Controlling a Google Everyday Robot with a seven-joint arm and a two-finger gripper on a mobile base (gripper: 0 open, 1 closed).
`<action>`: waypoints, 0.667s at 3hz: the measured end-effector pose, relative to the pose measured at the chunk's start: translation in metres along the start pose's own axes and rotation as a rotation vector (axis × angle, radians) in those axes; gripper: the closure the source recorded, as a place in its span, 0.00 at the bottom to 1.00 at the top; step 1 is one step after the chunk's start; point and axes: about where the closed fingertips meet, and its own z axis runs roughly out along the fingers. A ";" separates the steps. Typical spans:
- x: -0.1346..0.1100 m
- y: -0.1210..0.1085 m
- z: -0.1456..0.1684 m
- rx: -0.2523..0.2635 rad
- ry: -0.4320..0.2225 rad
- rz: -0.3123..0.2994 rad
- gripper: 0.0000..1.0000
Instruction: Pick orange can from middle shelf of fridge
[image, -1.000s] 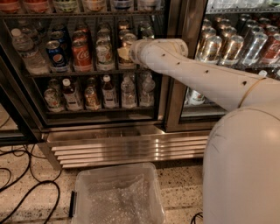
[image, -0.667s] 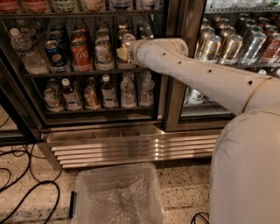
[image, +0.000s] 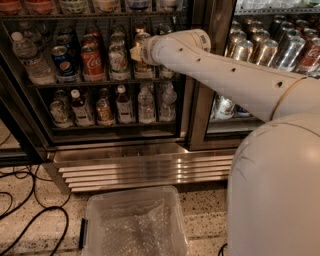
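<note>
End effector (image: 136, 52) is hovering at the orange can (image: 142, 39), standing right behind it on the shelf (image: 75, 83); grip state, cannot tell. Danger is looming: dragging sideways is risking toppling the white can (image: 118, 61) just left.

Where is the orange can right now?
In the camera view, the orange can stands on the middle shelf, left of centre, just right of the white-and-green can and partly hidden behind the gripper.
</note>
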 end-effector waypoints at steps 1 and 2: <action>-0.006 0.005 -0.005 0.000 0.002 0.006 1.00; -0.003 0.011 -0.011 -0.008 0.024 0.031 1.00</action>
